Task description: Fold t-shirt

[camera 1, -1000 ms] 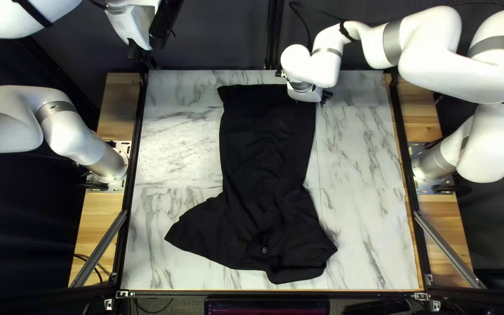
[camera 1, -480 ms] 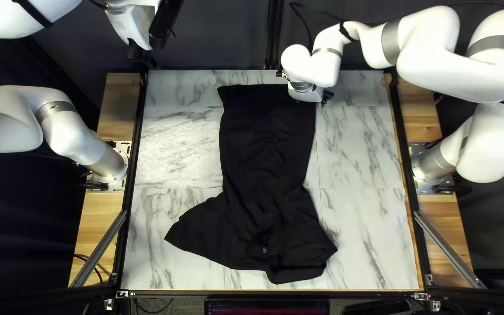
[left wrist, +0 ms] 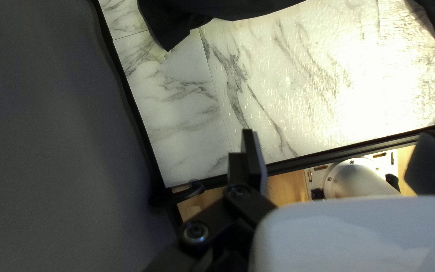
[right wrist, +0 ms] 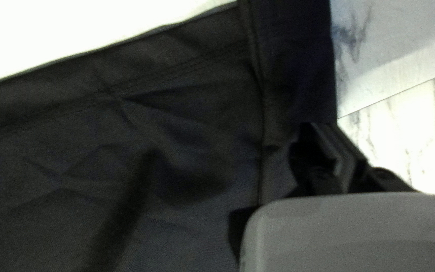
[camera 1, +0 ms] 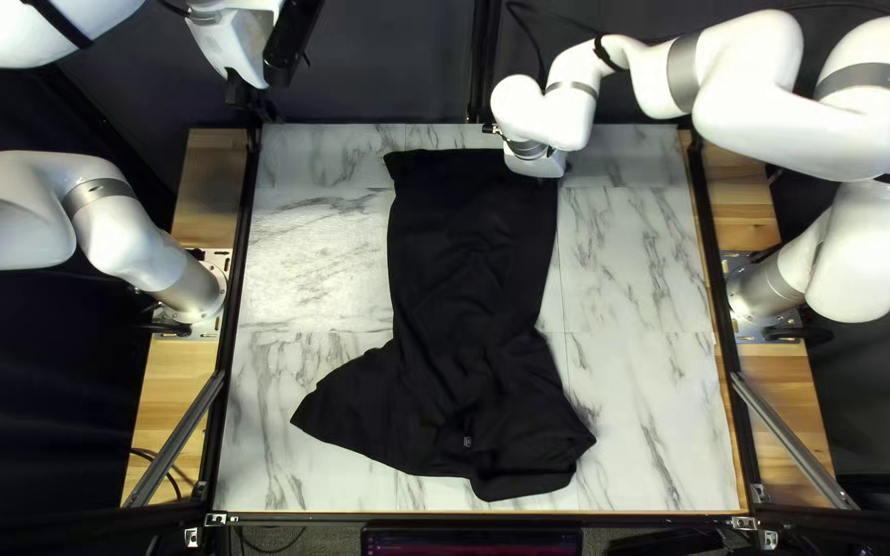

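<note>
You have the black t-shirt (camera 1: 471, 247) laid lengthwise down the middle of the marble-patterned table (camera 1: 311, 257), its hem (right wrist: 177, 73) toward the far edge and the small neck label (camera 1: 467, 442) toward the near edge. One sleeve (camera 1: 342, 412) fans out to the near left, while the near right corner looks more bunched, and wrinkles run through the body. I'd judge you are at an early stage: the shirt lies at nearly full length, and you have no crosswise fold to show for it. A narrow strip (right wrist: 298, 60) runs down beside a seam at the right side of the hem, though I can't tell whether it is turned over or just how the side lies. Your right gripper (right wrist: 320, 125) is over that far right part, its fingers pressed together, and its shadow falls apart from the tips, so I take it to be above the cloth with nothing pinched. Your left gripper (left wrist: 339, 132) is up past the far left corner, fingers spread wide with nothing between them, well apart from the shirt. What remains for you, as I read it, is nearly everything: smooth the near end, bring in the sleeves and sides, then double the length over. You will need the right fingers spread before they can take the hem.
</note>
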Controlling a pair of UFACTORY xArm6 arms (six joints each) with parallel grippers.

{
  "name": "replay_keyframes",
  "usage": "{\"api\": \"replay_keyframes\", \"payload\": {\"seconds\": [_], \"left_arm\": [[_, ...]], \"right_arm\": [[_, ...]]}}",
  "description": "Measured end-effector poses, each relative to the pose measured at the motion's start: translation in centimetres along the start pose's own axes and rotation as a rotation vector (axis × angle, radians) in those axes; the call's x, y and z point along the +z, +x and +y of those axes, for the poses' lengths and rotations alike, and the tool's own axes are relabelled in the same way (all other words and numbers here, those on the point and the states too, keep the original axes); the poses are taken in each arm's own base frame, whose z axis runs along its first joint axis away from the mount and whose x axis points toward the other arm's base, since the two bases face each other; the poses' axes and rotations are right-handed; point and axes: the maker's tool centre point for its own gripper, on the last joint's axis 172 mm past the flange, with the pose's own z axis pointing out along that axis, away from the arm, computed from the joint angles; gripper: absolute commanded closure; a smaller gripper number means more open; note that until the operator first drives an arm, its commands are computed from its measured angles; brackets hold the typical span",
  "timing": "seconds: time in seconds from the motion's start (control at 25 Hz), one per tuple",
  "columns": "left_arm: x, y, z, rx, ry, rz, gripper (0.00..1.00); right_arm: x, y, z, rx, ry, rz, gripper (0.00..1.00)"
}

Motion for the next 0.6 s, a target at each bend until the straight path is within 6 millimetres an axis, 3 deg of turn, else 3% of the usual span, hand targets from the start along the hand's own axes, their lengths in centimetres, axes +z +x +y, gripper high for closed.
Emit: {"api": "replay_keyframes", "payload": {"seconds": [0.32, 0.6], "left_arm": [[0.0, 0.0, 0.0, 0.0, 0.0, 0.0, 0.0], [0.0, 0.0, 0.0, 0.0, 0.0, 0.0, 0.0]], "right_arm": [[0.1, 2.9, -0.9, -0.001, -0.004, 0.007, 0.0], [0.4, 3.7, -0.9, -0.001, -0.017, 0.009, 0.0]]}}
